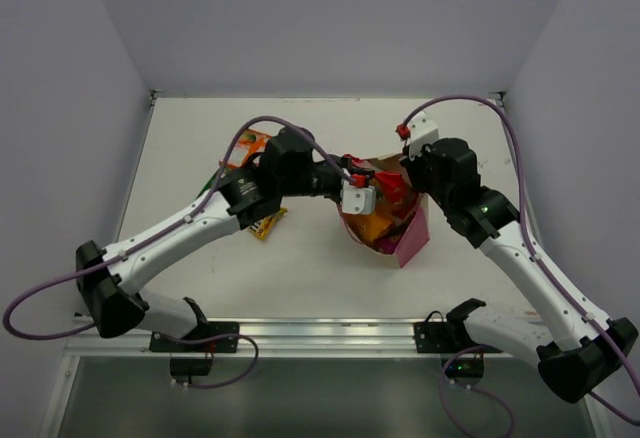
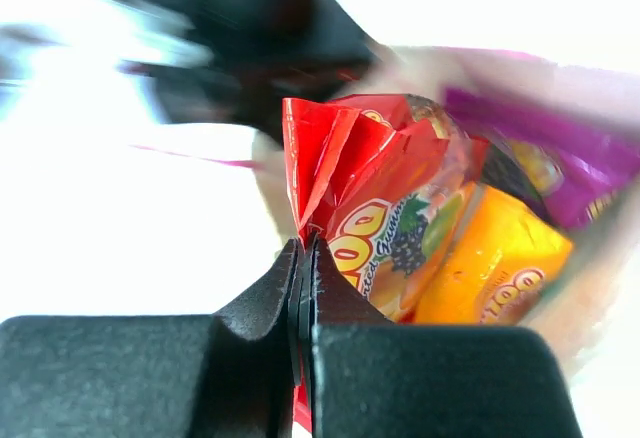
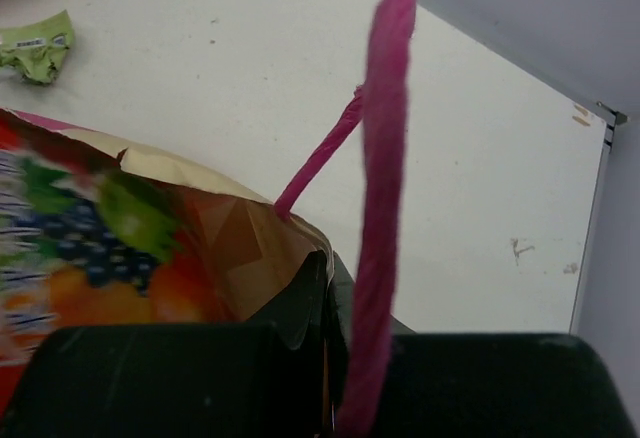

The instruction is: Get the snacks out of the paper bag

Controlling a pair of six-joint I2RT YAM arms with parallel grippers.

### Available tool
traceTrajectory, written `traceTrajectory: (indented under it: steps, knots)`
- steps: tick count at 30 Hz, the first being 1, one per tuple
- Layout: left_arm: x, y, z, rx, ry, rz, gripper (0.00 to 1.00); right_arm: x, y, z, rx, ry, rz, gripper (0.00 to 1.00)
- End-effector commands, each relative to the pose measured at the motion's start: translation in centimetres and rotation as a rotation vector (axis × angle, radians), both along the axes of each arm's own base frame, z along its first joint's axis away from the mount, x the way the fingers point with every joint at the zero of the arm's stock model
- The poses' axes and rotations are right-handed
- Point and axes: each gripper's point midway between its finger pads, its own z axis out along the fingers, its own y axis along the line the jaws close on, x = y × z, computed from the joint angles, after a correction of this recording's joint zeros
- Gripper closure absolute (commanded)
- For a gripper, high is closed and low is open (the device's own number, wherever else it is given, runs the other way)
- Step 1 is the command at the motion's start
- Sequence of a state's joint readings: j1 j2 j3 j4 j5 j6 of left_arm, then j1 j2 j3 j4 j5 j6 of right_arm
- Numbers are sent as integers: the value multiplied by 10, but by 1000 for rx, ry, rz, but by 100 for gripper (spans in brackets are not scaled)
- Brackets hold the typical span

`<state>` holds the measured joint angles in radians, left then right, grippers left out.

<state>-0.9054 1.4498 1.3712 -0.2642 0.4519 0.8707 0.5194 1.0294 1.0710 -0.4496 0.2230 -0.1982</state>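
Note:
The paper bag (image 1: 408,239) stands mid-table with its mouth open and a pink side facing me. My left gripper (image 2: 303,248) is shut on the crimped edge of a red snack packet (image 2: 375,193) at the bag's mouth. An orange packet (image 2: 495,263) and a purple-magenta packet (image 2: 545,163) lie beside it in the bag. My right gripper (image 3: 330,268) is shut on the bag's cream rim (image 3: 255,208), with the pink cord handle (image 3: 380,188) looped in front. A tiny pale green packet (image 3: 38,46) lies on the table.
An orange packet (image 1: 246,146) and a small yellow wrapper (image 1: 266,223) lie on the table left of the bag, near the left arm. The table's back edge meets grey walls; a metal rail runs along the near edge.

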Motion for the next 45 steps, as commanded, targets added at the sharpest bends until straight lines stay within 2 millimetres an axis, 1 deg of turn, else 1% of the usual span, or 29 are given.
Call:
traceTrajectory:
  steps: [1, 2, 5, 7, 9, 12, 16, 17, 18, 20, 21, 22, 23, 24, 25, 27, 28, 30, 31, 34, 35, 36, 38, 39, 41, 42, 43, 44, 45]
  knots:
    - [-6, 28, 111, -266, -189, 73, 100, 18, -22, 32, 28, -129, -144, 100]
    - [-12, 39, 133, -325, -211, 90, 100, 19, -24, 32, 26, -130, -152, 100]
    - [-10, 69, 167, -423, -239, 214, 100, 21, -26, 27, 23, -116, -165, 100]
    - [3, 98, 192, -507, -262, 373, 100, 22, -28, 24, 22, -112, -175, 100]
    - [18, 123, 200, -532, -275, 519, 100, 22, -28, 24, 23, -112, -177, 100]
    - [60, 184, 192, -517, -288, 866, 100, 22, -28, 26, 28, -116, -177, 100]
    - [109, 254, 152, -441, -233, 1185, 100, 20, -25, 30, 45, -118, -164, 100]
    - [120, 265, 133, -399, -223, 1231, 100, 20, -24, 32, 50, -119, -159, 100]
    - [134, 290, 120, -366, -223, 1313, 100, 19, -24, 31, 51, -114, -157, 100]
    - [158, 312, 83, -304, -171, 1424, 100, 19, -22, 31, 58, -110, -149, 100]
    - [169, 338, 66, -270, -160, 1502, 100, 19, -22, 31, 59, -110, -147, 100]
    - [179, 347, 46, -247, -130, 1550, 100, 18, -21, 31, 63, -107, -146, 100]
    - [186, 357, 41, -263, -133, 1578, 100, 18, -20, 30, 66, -102, -138, 100]
    - [192, 376, 26, -244, -125, 1631, 100, 18, -19, 30, 69, -101, -136, 100]
    - [201, 383, 9, -223, -110, 1659, 100, 17, -18, 31, 76, -100, -132, 100]
    - [214, 403, -8, -228, -107, 1710, 100, 16, -15, 31, 85, -99, -120, 100]
    - [224, 403, -33, -200, -60, 1712, 100, 16, -14, 31, 90, -99, -117, 100]
    - [231, 408, -55, -187, -17, 1734, 100, 16, -14, 30, 92, -98, -111, 100]
    - [235, 410, -78, -153, 19, 1757, 100, 16, -13, 30, 92, -96, -108, 100]
    - [234, 415, -109, -119, 63, 1807, 100, 16, -13, 31, 94, -101, -104, 100]
    - [231, 417, -117, -107, 76, 1825, 93, 15, -12, 31, 93, -102, -99, 100]
    - [228, 420, -120, -102, 80, 1845, 64, 15, -12, 33, 94, -105, -96, 100]
    - [221, 426, -111, -117, 78, 1885, 35, 14, -10, 35, 96, -110, -82, 100]
    - [219, 426, -101, -137, 71, 1888, 17, 14, -10, 37, 99, -117, -78, 100]
    - [211, 422, -71, -201, 72, 1862, 7, 13, -9, 39, 97, -123, -63, 100]
    - [210, 414, -48, -263, 68, 1822, 1, 12, -8, 43, 102, -136, -57, 100]
    - [203, 401, -19, -351, 86, 1737, 0, 12, -8, 45, 101, -140, -51, 100]
    - [197, 391, -6, -375, 100, 1688, 0, 11, -4, 46, 104, -142, -26, 100]
    - [191, 370, 15, -419, 96, 1600, 0, 10, -2, 50, 107, -152, -15, 100]
